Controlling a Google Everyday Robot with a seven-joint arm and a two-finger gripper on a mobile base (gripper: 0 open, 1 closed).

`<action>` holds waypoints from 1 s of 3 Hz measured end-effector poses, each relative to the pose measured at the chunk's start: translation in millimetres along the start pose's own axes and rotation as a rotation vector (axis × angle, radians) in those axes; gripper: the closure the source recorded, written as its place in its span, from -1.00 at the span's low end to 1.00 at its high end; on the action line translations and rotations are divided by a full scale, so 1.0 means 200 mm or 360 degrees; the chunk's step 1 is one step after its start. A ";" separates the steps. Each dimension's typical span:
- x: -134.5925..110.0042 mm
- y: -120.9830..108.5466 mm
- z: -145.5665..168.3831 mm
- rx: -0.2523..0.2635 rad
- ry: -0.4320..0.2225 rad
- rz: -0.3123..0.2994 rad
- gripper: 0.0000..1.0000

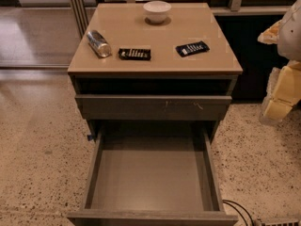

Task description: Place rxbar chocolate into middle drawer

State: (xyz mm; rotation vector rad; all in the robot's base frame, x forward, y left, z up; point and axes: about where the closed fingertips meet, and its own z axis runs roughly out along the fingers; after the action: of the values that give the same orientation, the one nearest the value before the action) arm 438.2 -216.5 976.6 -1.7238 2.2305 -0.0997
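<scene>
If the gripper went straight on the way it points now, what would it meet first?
Likely the speckled floor: the gripper, at the right edge beside the cabinet, seems to point downward. Depth is unclear.

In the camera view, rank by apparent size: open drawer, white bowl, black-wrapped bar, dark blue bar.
Open grey-brown wooden drawer
Round white bowl, farther back, so unsure
Black-wrapped bar and dark blue-wrapped bar: alike
Gripper: far right edge.

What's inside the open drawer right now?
The drawer shows only its bare bottom; its rear end is hidden beneath the drawer front above. The black bar lies on the cabinet top, and the gripper is at the right edge.
</scene>
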 end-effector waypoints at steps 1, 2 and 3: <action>0.00 0.00 0.00 0.0003 -0.0003 -0.0001 -1.00; -0.05 -0.08 0.05 -0.0016 -0.0034 -0.0036 -1.00; -0.14 -0.29 0.17 -0.0072 -0.0084 -0.0067 -1.00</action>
State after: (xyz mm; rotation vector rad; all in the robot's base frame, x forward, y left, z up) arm 508.1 -201.5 964.4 -1.7760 2.1754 -0.0130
